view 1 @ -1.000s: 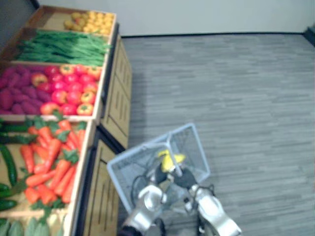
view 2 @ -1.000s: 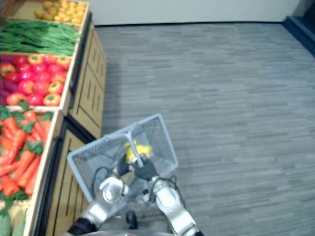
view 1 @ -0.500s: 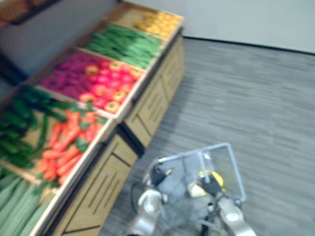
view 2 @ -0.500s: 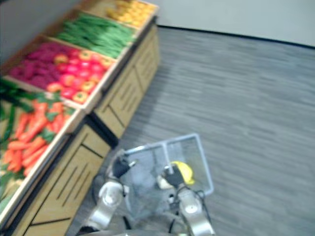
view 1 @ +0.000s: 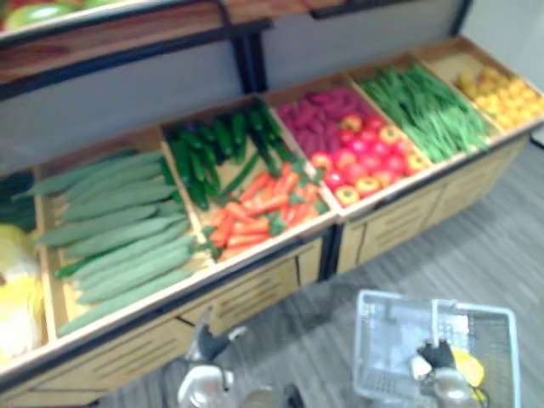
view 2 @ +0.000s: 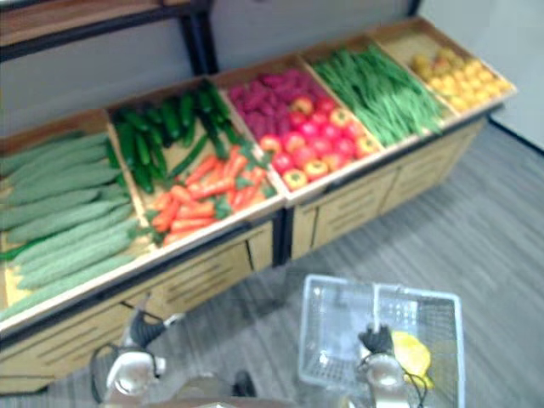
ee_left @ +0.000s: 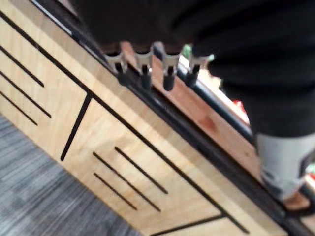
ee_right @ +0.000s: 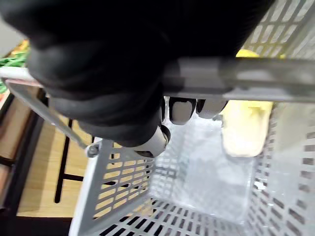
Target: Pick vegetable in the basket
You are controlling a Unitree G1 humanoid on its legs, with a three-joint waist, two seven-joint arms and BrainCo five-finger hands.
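The basket (view 2: 333,327) is carried by its handle (ee_right: 236,78), around which the fingers of the right robot hand (ee_right: 113,88) are curled tight. A closed grip on the bar fits the load: the basket hangs below that robot hand with its mouth upward, so that whatever is dropped in stays in. One yellow vegetable (ee_right: 243,130) already lies on the basket floor, beneath the right robot hand and just beyond its fingertips.

The left robot hand (ee_left: 143,65) is empty, with its fingers stretched out straight and nothing between them and the thumb. It is held low, close to the wooden front panel (ee_left: 123,147) of the surface (view 2: 208,274), apart from it as far as can be told. With the basket entrusted to the other arm, this robot hand is free for picking.

The stock lies above and ahead of the left robot hand, sorted into open bins. Carrots (view 2: 204,200) and dark cucumbers (view 2: 157,136) are the nearest, pale green gourds (view 2: 59,208) lie to its left, and red tomatoes (view 2: 310,144) and green beans (view 2: 374,89) are farther off towards the right robot hand. The task is judged to be under way but unfinished. A raise of the left robot hand over the bin rim would be needed before any vegetable could be grasped, and which one is meant is not stated.
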